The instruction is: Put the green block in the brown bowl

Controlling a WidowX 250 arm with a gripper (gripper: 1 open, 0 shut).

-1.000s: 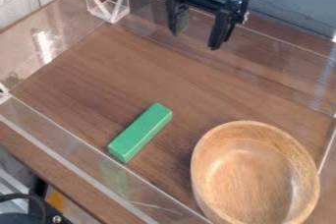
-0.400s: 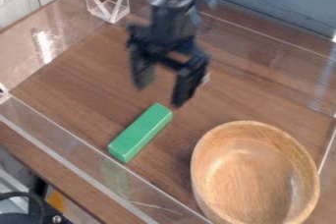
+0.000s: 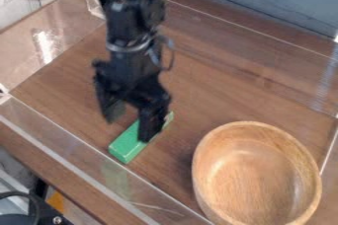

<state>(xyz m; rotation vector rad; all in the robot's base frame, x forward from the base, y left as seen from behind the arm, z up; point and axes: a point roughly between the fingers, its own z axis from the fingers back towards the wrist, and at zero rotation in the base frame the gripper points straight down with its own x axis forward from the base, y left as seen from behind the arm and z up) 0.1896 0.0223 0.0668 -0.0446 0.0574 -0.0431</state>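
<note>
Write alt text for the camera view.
An open black gripper points down over a green block lying on a wooden table. An empty brown bowl sits to the block's right, apart from it.

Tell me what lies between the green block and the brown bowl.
Nothing but bare wooden tabletop. In the camera view, the green block lies left of the brown bowl, apart from it, with the open gripper over the block.

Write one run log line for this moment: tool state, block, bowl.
tool: open, pointing down over block | green block: flat on table, not gripped | brown bowl: empty, right of block
</note>
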